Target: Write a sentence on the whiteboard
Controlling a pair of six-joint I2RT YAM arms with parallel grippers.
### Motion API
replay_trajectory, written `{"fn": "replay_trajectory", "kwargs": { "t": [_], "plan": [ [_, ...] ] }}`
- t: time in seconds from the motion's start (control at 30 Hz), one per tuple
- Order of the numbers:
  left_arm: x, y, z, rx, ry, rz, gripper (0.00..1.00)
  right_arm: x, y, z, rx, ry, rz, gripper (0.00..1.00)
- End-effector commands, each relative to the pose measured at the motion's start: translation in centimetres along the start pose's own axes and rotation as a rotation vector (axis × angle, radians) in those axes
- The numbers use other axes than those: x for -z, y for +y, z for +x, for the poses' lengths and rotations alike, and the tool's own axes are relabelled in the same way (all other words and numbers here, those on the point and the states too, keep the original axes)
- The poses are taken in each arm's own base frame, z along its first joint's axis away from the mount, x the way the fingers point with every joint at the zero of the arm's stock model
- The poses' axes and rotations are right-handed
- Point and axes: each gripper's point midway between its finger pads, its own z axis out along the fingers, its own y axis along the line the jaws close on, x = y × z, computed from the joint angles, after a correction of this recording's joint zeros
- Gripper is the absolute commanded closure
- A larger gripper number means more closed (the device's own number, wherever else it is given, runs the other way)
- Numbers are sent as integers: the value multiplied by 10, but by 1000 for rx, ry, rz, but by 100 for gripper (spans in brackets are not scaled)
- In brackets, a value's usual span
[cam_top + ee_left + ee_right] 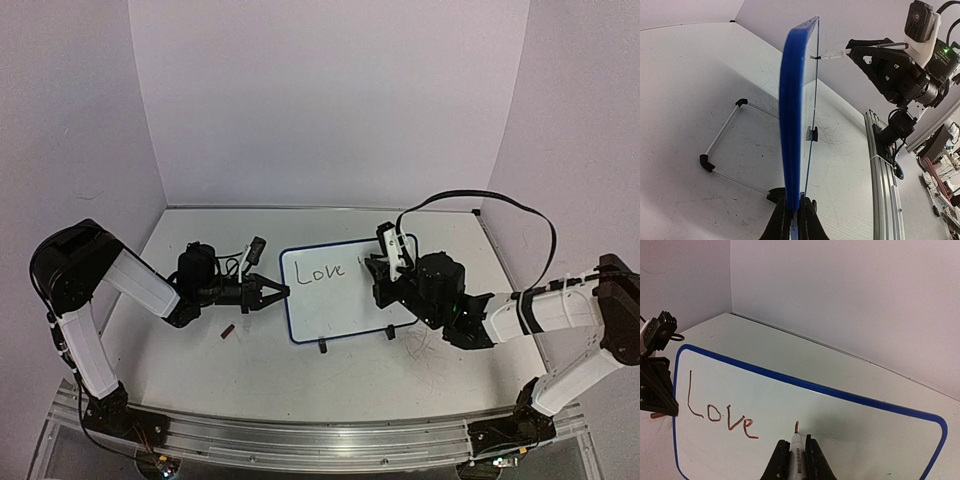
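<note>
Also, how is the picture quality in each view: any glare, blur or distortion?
Top external: soft, even light, faint shadows, no glare on the whiteboard. Left wrist: the wide-angle lens bows the whiteboard's blue edge. Right wrist: the sentence is sharp, without glare.

The whiteboard (335, 295) is standing on two black feet (322, 347) in the middle of the surface (300, 385). The left fingers (274, 294) are pinching its blue left rim, closed tight. The right fingers (378, 268) are reaching over the board's right part, closed, gripping a marker (371, 260). The sentence (321, 271) is reading "Love", with a short stroke after it. A small dark red piece (227, 331) is lying near the left arm. A black cable (500, 198) is arching above the right arm.
</note>
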Motion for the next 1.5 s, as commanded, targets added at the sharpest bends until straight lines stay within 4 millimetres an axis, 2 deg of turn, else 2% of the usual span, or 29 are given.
{"fn": "replay_trajectory", "kwargs": {
  "t": [0.0, 0.27, 0.43, 0.57, 0.77, 1.23, 1.47],
  "plan": [
    [2, -1, -14, -40, -19, -23, 100, 7, -3, 3, -31, 6, 5, 100],
    [2, -2, -14, -44, -19, -23, 100, 8, 0, 13, -46, 29, -9, 100],
    [3, -2, -13, -44, -15, -24, 100, 7, 1, 12, -49, 28, -15, 100],
    [3, -1, -12, -42, -14, -27, 100, 6, 2, 7, -49, 15, -17, 100],
    [3, -1, -13, -42, -13, -27, 100, 4, -1, -11, -58, -39, 0, 100],
    [2, -1, -13, -42, -12, -27, 100, 2, -12, -23, -68, -74, 46, 100],
    [3, -1, -13, -44, -13, -30, 100, 7, -22, -18, -70, -65, 93, 100]
  ]
}}
